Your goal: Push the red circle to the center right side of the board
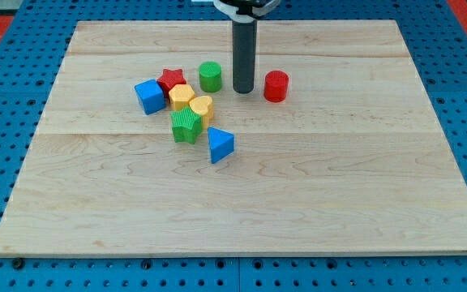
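Toward the far middle of the board point(363, 203), slightly right of centre, the red circle point(276, 85) is standing upright and apart from every other block. My tip point(243, 90) is moving just to its left, close beside it with a thin strip of wood showing between the two; whether they are touching cannot be told for certain.

Step in hand, as judged: the rod is lining up behind the circle for a push rightward. To do it well, the tip is best kept on the circle's left face at mid-width, so the round block is sliding straight rather than rolling off to the near or far side. The target, the centre of the right edge, is lying right and somewhat nearer than the circle, so the line of push is wanting a slight slant toward the near side.

Rod state: no jaws fitted; nothing is being held or clasped, only a blunt end bearing on the table.

Other items, going outward:
- green cylinder point(210, 76), just left of the tip, clear of it.
- red star point(170, 80), yellow blocks point(182, 96) point(202, 106), blue cube point(149, 96), green ridged block point(186, 126): clustering further left.
- blue triangle point(220, 145): lying nearer, below the cluster.
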`<move>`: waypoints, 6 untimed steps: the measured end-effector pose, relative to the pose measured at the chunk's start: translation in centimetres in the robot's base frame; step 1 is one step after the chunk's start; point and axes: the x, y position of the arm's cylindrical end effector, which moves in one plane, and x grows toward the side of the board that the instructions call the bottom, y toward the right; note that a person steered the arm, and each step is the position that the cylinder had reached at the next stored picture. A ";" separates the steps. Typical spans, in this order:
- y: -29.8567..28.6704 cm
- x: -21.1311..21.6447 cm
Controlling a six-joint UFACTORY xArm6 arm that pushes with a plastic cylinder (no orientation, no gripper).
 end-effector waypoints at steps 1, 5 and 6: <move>9.0 1.1; 13.4 0.6; 6.2 -4.1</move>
